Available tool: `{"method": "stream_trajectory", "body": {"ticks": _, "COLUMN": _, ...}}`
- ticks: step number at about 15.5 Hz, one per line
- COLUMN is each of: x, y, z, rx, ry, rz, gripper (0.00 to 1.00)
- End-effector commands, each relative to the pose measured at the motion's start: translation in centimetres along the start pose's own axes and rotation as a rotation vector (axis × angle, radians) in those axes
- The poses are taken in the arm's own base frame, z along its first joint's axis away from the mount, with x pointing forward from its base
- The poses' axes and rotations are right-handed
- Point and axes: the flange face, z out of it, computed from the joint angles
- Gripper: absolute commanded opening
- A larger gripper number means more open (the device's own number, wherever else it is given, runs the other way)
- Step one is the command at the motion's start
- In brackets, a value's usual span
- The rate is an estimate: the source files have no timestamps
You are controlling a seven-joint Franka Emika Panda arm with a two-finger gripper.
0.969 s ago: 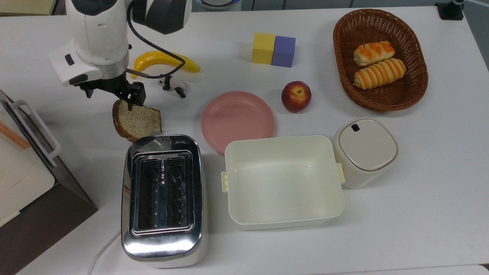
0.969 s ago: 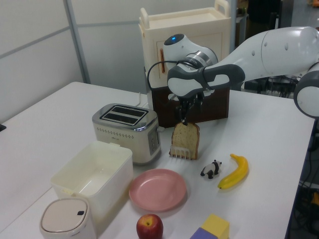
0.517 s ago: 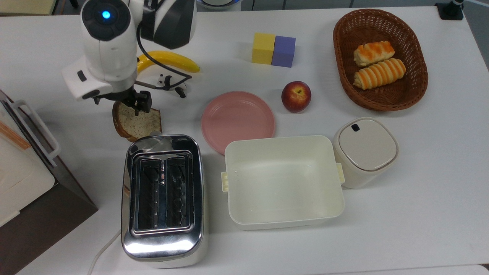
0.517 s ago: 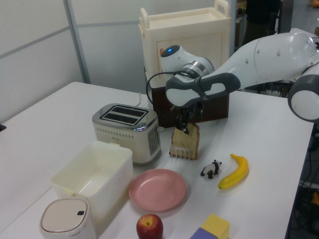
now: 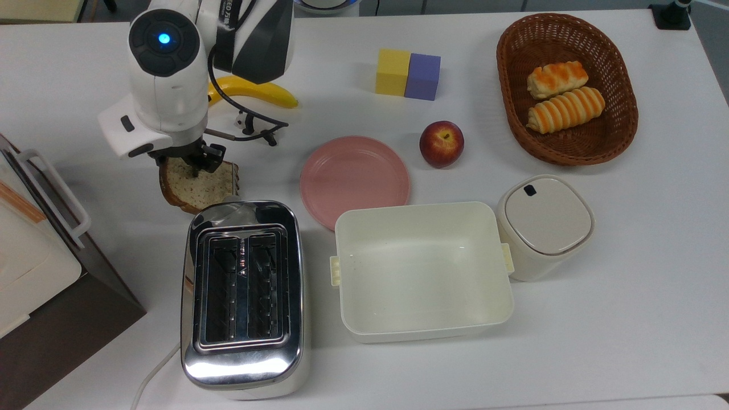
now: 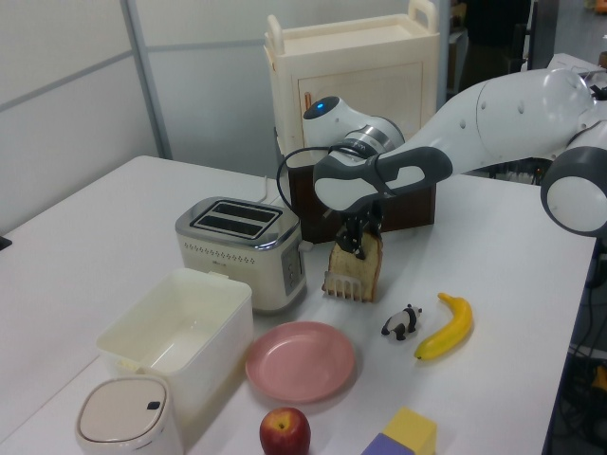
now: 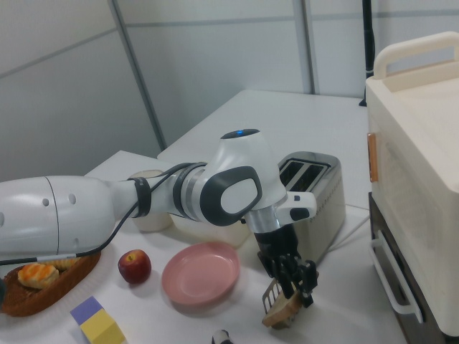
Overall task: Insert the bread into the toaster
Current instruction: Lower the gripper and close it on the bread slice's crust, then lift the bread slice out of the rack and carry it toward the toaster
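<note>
The bread [image 5: 193,188] is a brown slice standing on edge in a small white rack [image 6: 346,292], just beyond the far end of the chrome toaster [image 5: 242,296]. My gripper [image 5: 199,162] points down onto the slice's top edge, with the fingers [image 6: 361,245] still closing around both faces. In the right view the bread [image 7: 285,309] leans under the gripper [image 7: 297,283], beside the toaster [image 7: 315,193]. Both toaster slots [image 6: 237,218] are dark and empty.
A pink plate [image 5: 354,177] and a cream tub [image 5: 421,330] lie at the top view's right of the toaster. A banana [image 5: 256,90] and a toy panda [image 6: 403,322] sit behind the arm. An apple [image 5: 441,143], foam blocks [image 5: 407,74], a lidded container [image 5: 544,225], a wicker basket [image 5: 507,85] and a cabinet [image 5: 34,273] stand around.
The arm has come down and the gripper has settled onto the top of the bread. The slice has shifted a little toward the top view's left and now leans.
</note>
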Motion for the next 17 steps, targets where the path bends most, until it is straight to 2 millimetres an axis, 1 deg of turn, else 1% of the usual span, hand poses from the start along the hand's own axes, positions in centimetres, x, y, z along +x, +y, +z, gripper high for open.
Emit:
{"method": "stream_trajectory", "body": {"ticks": 1, "x": -0.2, "y": -0.4, "z": -0.5, "rx": -0.014, "ry": 0.026, "rz": -0.013, "gripper": 0.00}}
{"method": "stream_trajectory", "body": {"ticks": 5, "x": -0.1, "y": -0.7, "z": -1.0, "rx": -0.018, "ry": 0.036, "rz": -0.020, "gripper": 0.00}}
{"method": "stream_trajectory", "body": {"ticks": 6, "x": -0.2, "y": -0.9, "z": -1.5, "rx": -0.019, "ry": 0.040, "rz": -0.023, "gripper": 0.00}}
{"method": "stream_trajectory", "body": {"ticks": 8, "x": -0.4, "y": -1.5, "z": -3.0, "rx": -0.017, "ry": 0.059, "rz": -0.033, "gripper": 0.00}}
{"method": "stream_trajectory", "body": {"ticks": 9, "x": -0.5, "y": -1.9, "z": -3.9, "rx": -0.016, "ry": 0.072, "rz": -0.039, "gripper": 0.00}}
{"method": "stream_trajectory", "body": {"ticks": 11, "x": -1.0, "y": -2.5, "z": -6.6, "rx": -0.008, "ry": 0.111, "rz": -0.033, "gripper": 0.00}}
{"method": "stream_trajectory", "body": {"ticks": 14, "x": -2.3, "y": -2.6, "z": -11.7, "rx": 0.011, "ry": 0.183, "rz": -0.012, "gripper": 0.00}}
{"method": "stream_trajectory", "body": {"ticks": 17, "x": -3.4, "y": -3.3, "z": -14.4, "rx": 0.020, "ry": 0.200, "rz": -0.021, "gripper": 0.00}}
